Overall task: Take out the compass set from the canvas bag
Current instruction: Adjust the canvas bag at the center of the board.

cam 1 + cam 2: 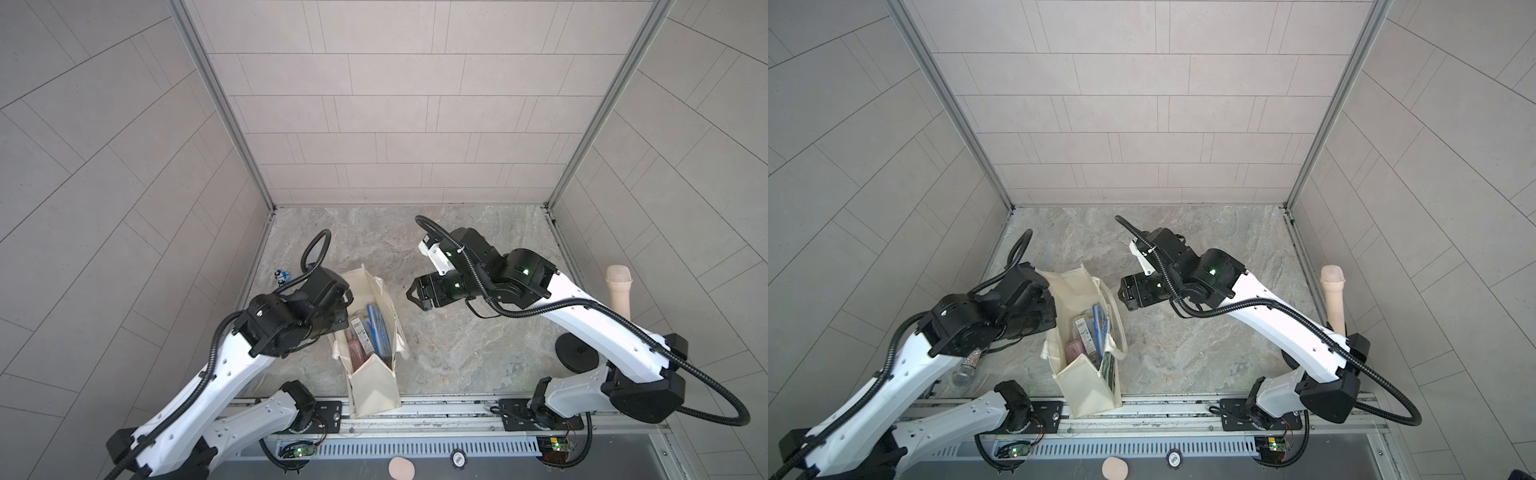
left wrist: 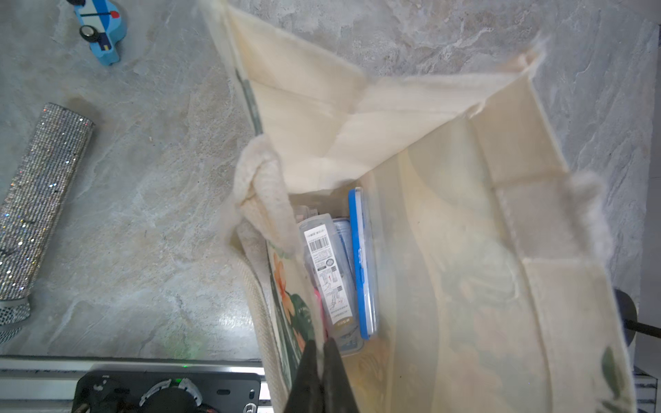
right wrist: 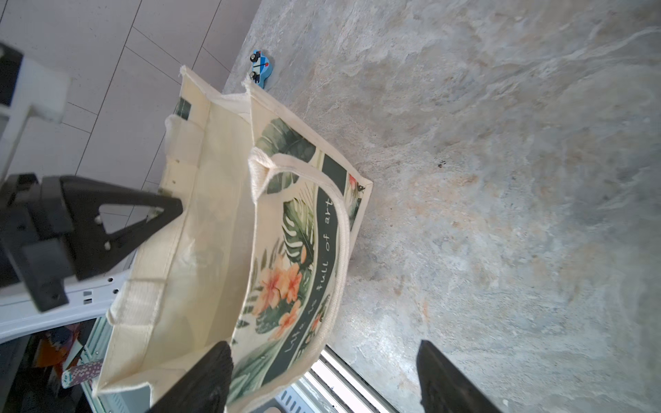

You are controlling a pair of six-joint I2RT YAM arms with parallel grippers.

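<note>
Left gripper is pressed together, pinching, as it seems, the rim of the canvas bag to keep its mouth open; right gripper hangs spread and empty just beside the bag's printed side; the bag stands on the bench between the arms; inside it stand a clear labelled case and a blue-edged case, and which one is the compass set I cannot tell; nothing is out yet, so reaching in, gripping and lifting are all left.

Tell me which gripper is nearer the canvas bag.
Left. The left gripper is at the rim of the canvas bag, jaws shut on its wall; the right gripper hangs open beside it, apart.
</note>
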